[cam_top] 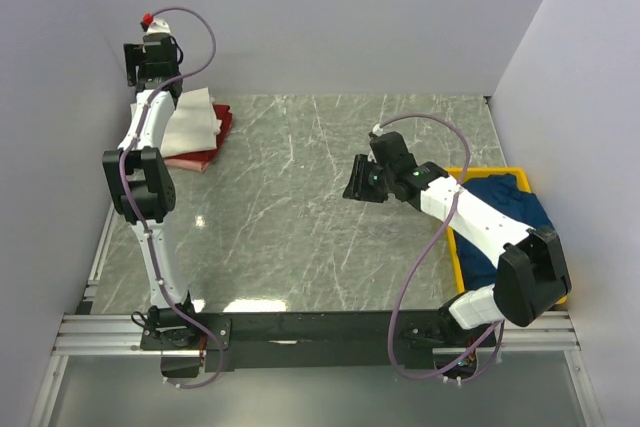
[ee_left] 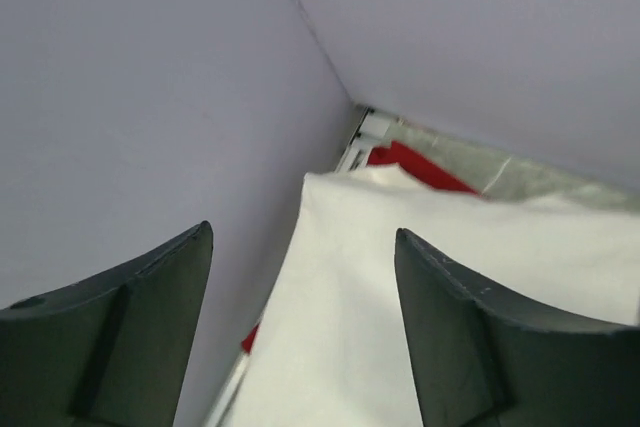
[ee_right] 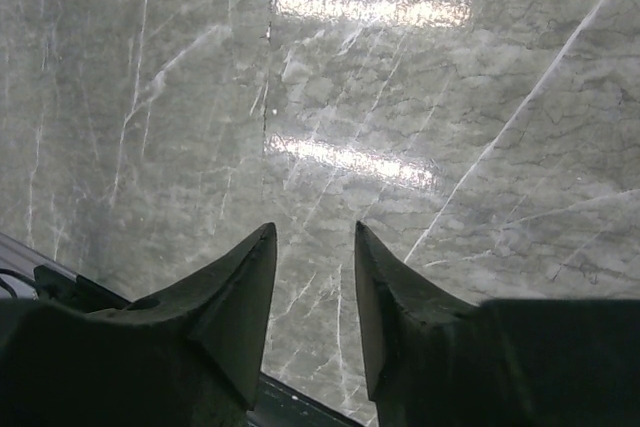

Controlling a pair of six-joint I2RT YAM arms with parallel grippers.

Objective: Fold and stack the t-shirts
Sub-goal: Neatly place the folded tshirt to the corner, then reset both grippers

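Observation:
A folded cream t-shirt (cam_top: 192, 123) lies on a dark red t-shirt (cam_top: 200, 159) at the far left of the table, near the back corner. My left gripper (cam_top: 148, 65) hangs over that pile by the left wall. In the left wrist view it (ee_left: 302, 235) is open, the cream t-shirt (ee_left: 335, 317) below the jaws and a strip of the dark red one (ee_left: 425, 165) beyond. A navy blue t-shirt (cam_top: 510, 205) lies bunched in the bin at the right. My right gripper (cam_top: 358, 182) hovers open over bare marble mid-table, nothing between its fingers (ee_right: 314, 227). No pink shirt is in view.
A yellow plastic bin (cam_top: 480, 169) stands at the right edge, partly under my right arm. White walls enclose the table on the left, back and right. The left gripper is close to the left wall (ee_left: 150, 97). The marble tabletop (cam_top: 300, 217) lies between the two arms.

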